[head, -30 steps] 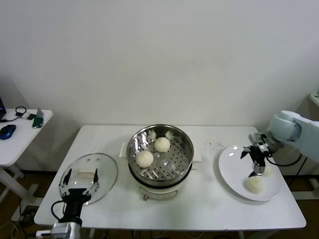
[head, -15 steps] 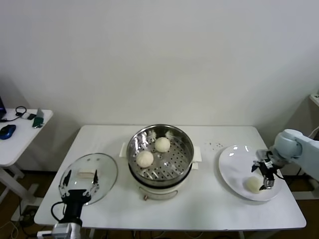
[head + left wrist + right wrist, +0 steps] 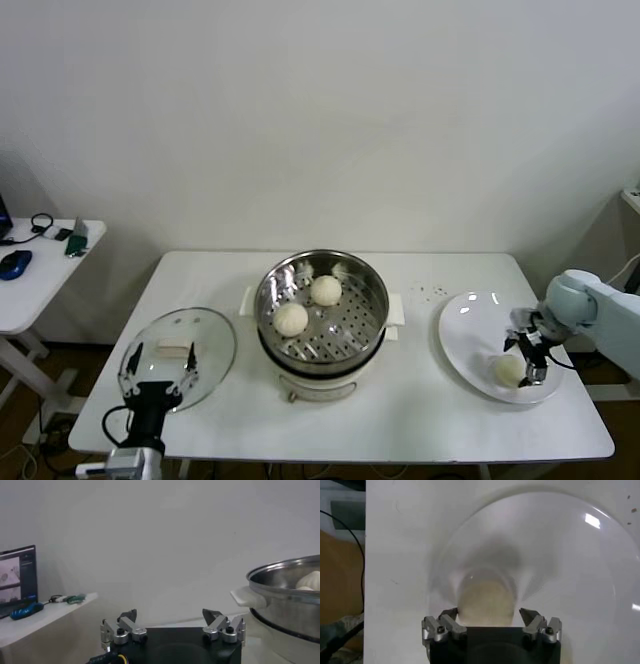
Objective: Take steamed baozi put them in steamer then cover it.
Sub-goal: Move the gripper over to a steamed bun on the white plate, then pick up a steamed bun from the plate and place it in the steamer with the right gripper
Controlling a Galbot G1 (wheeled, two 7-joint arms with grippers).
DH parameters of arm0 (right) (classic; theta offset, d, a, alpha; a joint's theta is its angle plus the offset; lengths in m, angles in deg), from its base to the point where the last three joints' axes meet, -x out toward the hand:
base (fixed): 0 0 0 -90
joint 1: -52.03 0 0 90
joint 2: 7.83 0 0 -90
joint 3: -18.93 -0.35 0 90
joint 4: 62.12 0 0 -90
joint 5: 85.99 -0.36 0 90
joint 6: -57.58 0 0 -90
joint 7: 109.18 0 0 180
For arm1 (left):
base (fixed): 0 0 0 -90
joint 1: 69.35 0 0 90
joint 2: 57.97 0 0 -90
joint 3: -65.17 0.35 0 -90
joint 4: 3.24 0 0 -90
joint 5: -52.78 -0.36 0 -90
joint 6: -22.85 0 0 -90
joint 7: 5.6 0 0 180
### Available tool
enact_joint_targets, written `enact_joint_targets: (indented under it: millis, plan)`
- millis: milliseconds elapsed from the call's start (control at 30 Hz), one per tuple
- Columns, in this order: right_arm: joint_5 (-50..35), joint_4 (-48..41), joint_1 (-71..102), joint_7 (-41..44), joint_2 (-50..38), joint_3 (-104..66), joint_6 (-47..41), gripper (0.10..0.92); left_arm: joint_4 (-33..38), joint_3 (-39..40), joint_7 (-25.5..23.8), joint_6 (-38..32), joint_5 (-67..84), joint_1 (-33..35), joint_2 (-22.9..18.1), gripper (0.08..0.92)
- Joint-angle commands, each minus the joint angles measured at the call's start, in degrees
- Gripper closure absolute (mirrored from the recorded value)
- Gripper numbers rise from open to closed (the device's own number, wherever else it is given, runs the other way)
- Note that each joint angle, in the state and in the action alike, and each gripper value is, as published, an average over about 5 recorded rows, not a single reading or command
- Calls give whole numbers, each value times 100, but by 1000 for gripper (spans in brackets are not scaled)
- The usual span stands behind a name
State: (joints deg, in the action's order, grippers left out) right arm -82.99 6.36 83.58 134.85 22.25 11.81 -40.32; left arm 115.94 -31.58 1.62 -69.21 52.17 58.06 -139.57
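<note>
The steamer (image 3: 375,281) stands mid-table, uncovered, with two baozi (image 3: 291,318) (image 3: 325,290) on its perforated tray. At the right, my right gripper (image 3: 524,360) is down on the white plate (image 3: 465,335) beside a third baozi (image 3: 506,371). In the right wrist view this baozi (image 3: 485,597) lies between the open jaws of that gripper (image 3: 489,612), one tip almost touching it and the other apart. The glass cover (image 3: 215,345) lies flat at the table's left front. My left gripper (image 3: 160,362) hangs open just in front of it, holding nothing. The left wrist view shows the steamer's rim (image 3: 285,577).
A small side table (image 3: 40,290) with a blue mouse (image 3: 14,264) and cables stands to the left. A few dark specks (image 3: 432,292) lie on the tabletop between steamer and plate. The plate sits near the table's right edge.
My right gripper has come down and toward the plate's front, from above the plate to around the baozi. The left arm and the cover have not moved.
</note>
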Motion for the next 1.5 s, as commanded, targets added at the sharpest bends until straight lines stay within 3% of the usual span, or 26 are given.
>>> enact_joint_targets:
  millis: [33, 567, 833, 1167, 1500]
  plan:
    - [83, -137, 168, 101, 91, -161, 63, 237, -9, 13, 4, 10, -13, -15, 5, 177]
    - [-35, -182, -100, 183, 136, -15, 201, 355, 7, 17, 5, 30, -29, -34, 66, 177]
    - [-312, 99, -1807, 631, 256, 860, 994, 361, 39, 74, 0, 28, -63, -29, 64, 177]
    - [-402, 877, -5013, 920, 1501, 3008, 2630, 363, 89, 156, -23, 37, -153, 52, 71, 177]
    - [-365, 2025, -5635, 994, 2860, 2863, 3572, 355, 49, 246, -5, 54, -18, 54, 167, 177]
